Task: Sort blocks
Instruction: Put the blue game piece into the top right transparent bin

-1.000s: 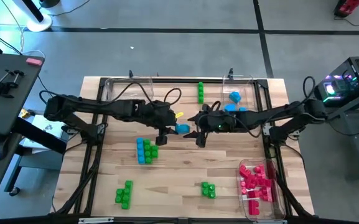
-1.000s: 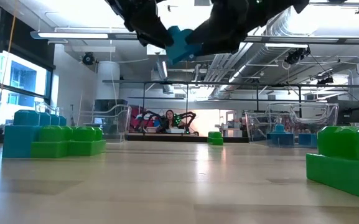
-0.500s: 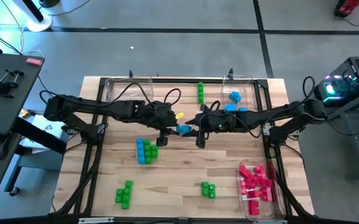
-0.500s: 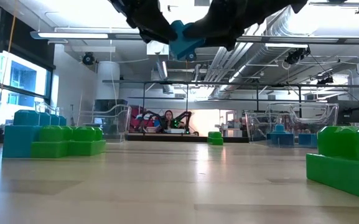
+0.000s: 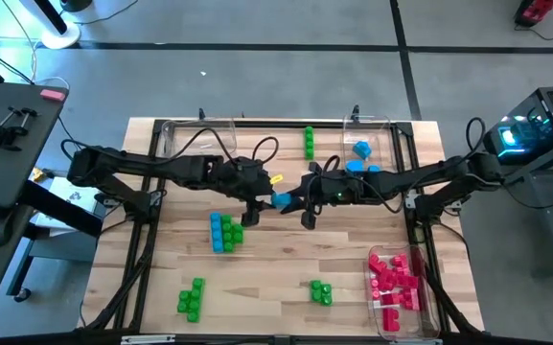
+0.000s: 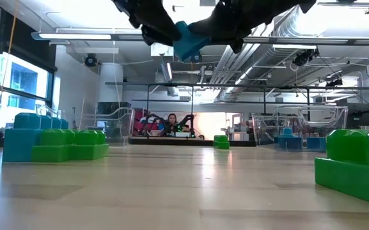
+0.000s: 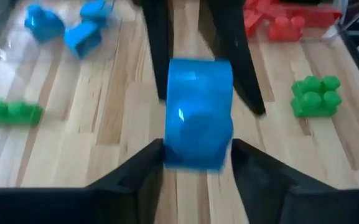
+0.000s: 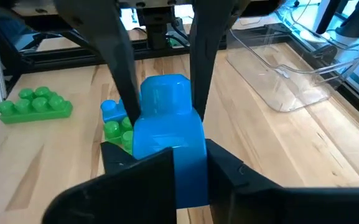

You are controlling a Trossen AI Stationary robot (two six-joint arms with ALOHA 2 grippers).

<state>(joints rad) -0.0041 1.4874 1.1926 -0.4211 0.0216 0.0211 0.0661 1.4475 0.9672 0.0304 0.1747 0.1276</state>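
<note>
Blue block | mid-air, table centre | right fingers clamp it | left fingers loosened

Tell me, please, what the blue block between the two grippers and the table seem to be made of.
The blue block looks like smooth, glossy plastic: it shows soft highlights and rounded moulded edges. The table looks like pale wood, perhaps lightly sealed: it shows plank lines and grain, and a faint sheen in the low view. The right gripper grips the block.

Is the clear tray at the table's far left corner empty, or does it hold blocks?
Empty: the clear tray shows only bare wood through it, with no block inside; the right wrist view agrees.
</note>
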